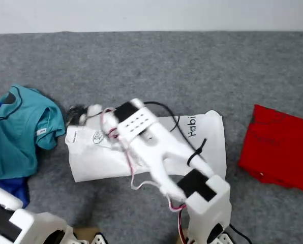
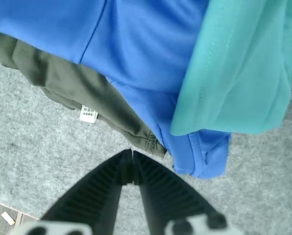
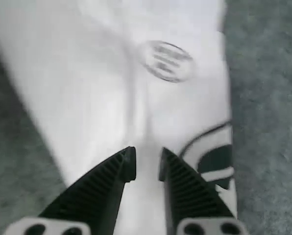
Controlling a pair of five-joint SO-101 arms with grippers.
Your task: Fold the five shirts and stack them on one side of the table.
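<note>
A white shirt [image 1: 141, 150] lies partly folded in the middle of the table. My right gripper [image 1: 82, 115] is over its left end, and in the right wrist view the gripper [image 3: 147, 160] is closing on a crease of the white shirt [image 3: 136, 88], near an oval label [image 3: 168, 61]. A folded red shirt [image 1: 278, 147] lies at the right. A teal shirt [image 1: 19, 132] is heaped at the left over a blue shirt [image 1: 11, 190]. My left gripper [image 2: 132, 157] is shut and holds nothing. It hangs just short of the blue shirt [image 2: 136, 49], teal shirt [image 2: 239, 68] and an olive shirt [image 2: 82, 93].
Grey felt covers the table [image 1: 156, 66], with bare room along the far side. The right arm's cables [image 1: 179, 129] trail across the white shirt. The left arm's base [image 1: 14, 221] sits at the near left corner.
</note>
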